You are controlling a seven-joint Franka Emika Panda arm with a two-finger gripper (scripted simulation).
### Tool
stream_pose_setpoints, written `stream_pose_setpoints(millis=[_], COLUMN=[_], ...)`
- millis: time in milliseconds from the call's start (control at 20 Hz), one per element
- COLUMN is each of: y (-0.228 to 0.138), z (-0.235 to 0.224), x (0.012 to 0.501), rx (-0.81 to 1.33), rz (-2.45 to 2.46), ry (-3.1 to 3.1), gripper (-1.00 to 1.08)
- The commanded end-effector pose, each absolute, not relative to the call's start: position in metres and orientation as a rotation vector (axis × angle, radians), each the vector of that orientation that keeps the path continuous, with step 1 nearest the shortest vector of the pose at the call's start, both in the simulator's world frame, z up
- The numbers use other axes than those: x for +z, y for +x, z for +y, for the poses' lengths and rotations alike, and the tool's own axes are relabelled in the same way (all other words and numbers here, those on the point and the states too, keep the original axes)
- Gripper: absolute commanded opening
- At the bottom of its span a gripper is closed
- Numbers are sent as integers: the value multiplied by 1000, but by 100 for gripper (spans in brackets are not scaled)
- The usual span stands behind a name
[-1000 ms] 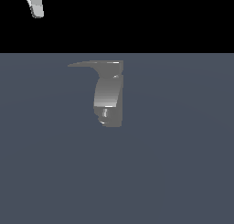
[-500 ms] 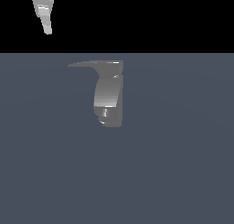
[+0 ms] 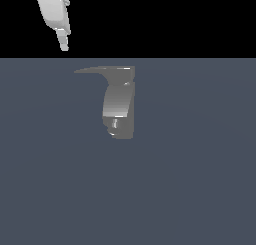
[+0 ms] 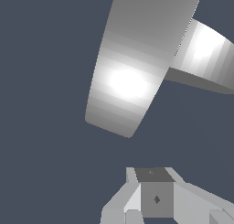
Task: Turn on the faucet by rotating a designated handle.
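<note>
Gripper: the gripper hangs at the upper left of the exterior view, fingers pointing down; only one narrow tip shows there, and the wrist view shows only the blocky finger bases, so whether the jaws are spread or pressed together cannot be told. It holds nothing.
Gap to handle: the tip is above and to the exterior view's left of the handle, near it but clearly apart; no contact.
Handle: a thin flat lever tapering to a point, sticking out toward the exterior view's left from the faucet's top.
Faucet: the faucet stands on the grey floor at mid-scene, curved shiny column with a darker rounded lower end; in the wrist view a broad bright surface fills the upper part, which part of the fixture it is cannot be told.
Done: at most the approach, judging by the small gap.
Left: reaching the lever, touching it, and the whole rotation.
</note>
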State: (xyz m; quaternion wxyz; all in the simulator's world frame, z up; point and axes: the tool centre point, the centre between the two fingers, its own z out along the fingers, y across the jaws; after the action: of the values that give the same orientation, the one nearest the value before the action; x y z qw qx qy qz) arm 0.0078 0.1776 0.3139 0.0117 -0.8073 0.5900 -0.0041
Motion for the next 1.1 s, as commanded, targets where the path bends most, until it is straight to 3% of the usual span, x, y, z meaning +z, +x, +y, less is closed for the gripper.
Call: stream_pose_setpoints(millis=[0,600,1050], y=[22,88,115], z=[176,153,138], x=[306,266,250], rx=[-13,-8,-3], rz=[1911,2245,2375], ry=[-2468,-2192,-2057], gripper=[-100,-100,-100])
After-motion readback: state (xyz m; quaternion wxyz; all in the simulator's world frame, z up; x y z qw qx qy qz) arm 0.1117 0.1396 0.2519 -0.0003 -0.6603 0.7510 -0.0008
